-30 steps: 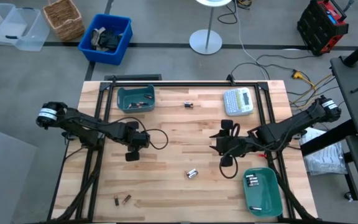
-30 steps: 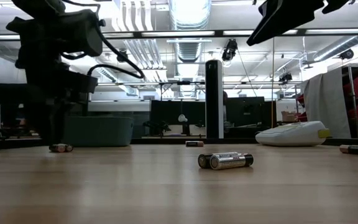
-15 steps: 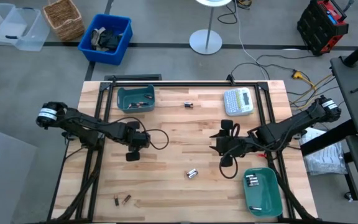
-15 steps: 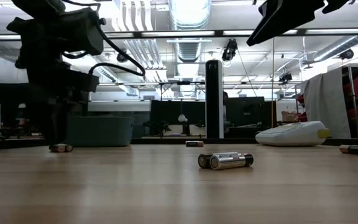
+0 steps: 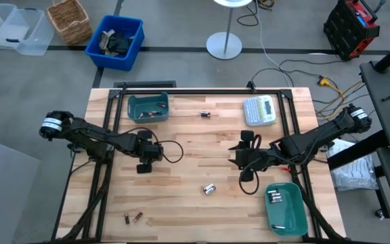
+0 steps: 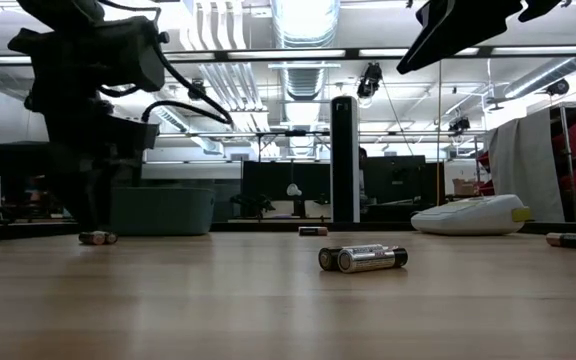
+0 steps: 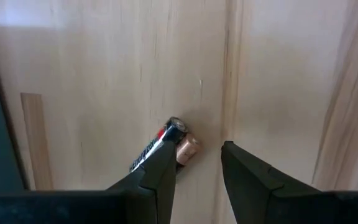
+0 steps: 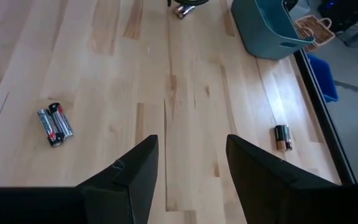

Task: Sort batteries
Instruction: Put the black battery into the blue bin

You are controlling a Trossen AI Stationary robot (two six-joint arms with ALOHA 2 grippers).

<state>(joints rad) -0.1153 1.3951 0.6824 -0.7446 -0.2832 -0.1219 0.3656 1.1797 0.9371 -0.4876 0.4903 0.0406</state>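
two small cylindrical batteries [image 7: 173, 143], one black, one coppery, lie on my pale wooden table [image 5: 181, 203] beside the left gripper [image 7: 196, 163], its fingers parted and empty, while my right gripper [image 8: 191, 163] hovers open, holding nothing.

We note a grey floor [image 5: 32, 176] surrounding the light wooden slatted bench [image 5: 188, 149], which has a black metal frame [image 5: 202, 91] on top along its edges. On the floor beyond its far edge stand a blue plastic bin [image 5: 116, 42] holding dark items, a woven wicker basket [image 5: 68, 19], a clear plastic tub [image 5: 12, 28] and the round white base of a lamp stand [image 5: 223, 45]. A red and black case [image 5: 353, 27] sits at the far right, with loose cables [image 5: 296, 68] nearby. The low view shows ceiling ducts [image 6: 303, 25] and a black column [image 6: 344, 160].
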